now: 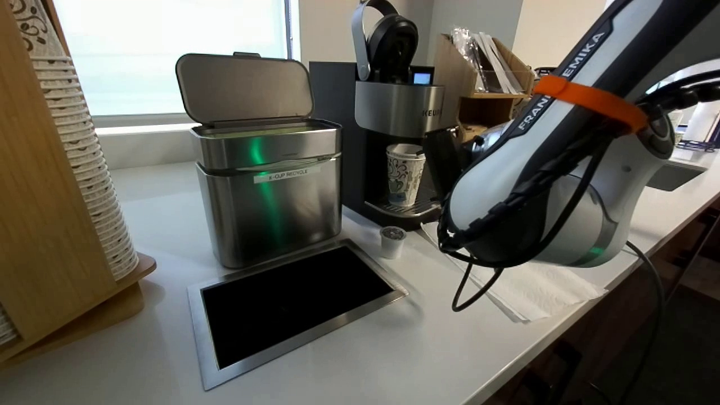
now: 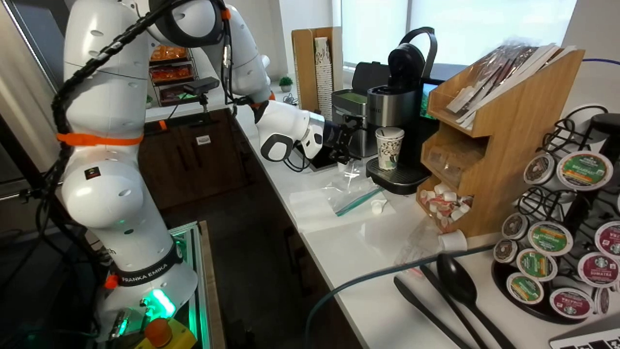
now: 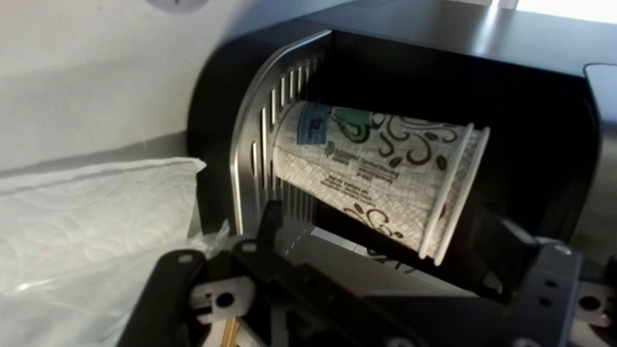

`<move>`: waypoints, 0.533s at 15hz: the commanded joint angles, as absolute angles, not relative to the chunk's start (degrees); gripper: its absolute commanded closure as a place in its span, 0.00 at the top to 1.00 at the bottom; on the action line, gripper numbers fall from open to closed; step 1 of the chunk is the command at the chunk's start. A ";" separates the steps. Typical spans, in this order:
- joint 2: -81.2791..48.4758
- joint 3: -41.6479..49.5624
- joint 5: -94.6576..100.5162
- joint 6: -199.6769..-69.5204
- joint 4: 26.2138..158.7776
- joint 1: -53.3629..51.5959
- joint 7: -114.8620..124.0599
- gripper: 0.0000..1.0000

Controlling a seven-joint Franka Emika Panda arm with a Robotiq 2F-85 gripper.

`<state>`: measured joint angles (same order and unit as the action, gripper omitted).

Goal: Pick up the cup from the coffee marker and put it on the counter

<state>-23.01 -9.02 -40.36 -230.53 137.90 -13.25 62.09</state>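
Observation:
The cup point(image 1: 404, 175) is a white paper cup with brown and green swirls, standing upright on the drip tray of the black and grey coffee machine point(image 1: 394, 109). Two rims show in the wrist view, where the cup point(image 3: 366, 168) lies sideways in the picture. The cup point(image 2: 389, 148) and the machine point(image 2: 395, 109) also show in an exterior view. My gripper point(image 3: 391, 226) is open and empty, its fingers spread in front of the cup, apart from it. The gripper point(image 2: 349, 138) is at about cup height before the machine. The counter point(image 1: 360, 349) is white.
A lidded steel bin point(image 1: 275, 214) stands beside the machine, behind the dark recessed panel point(image 1: 298, 304). A coffee pod point(image 1: 392, 242), paper towels point(image 1: 540, 287) and a plastic bag point(image 2: 353, 186) lie near the machine. A wooden organizer point(image 2: 523, 131) stands on its other side.

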 commanded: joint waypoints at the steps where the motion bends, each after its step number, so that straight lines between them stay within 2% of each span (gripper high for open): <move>1: -27.10 -10.65 -39.30 -231.23 133.53 -12.08 63.51 1.00; 8: -28.74 -9.71 -45.05 -231.52 133.02 -13.75 54.25 1.00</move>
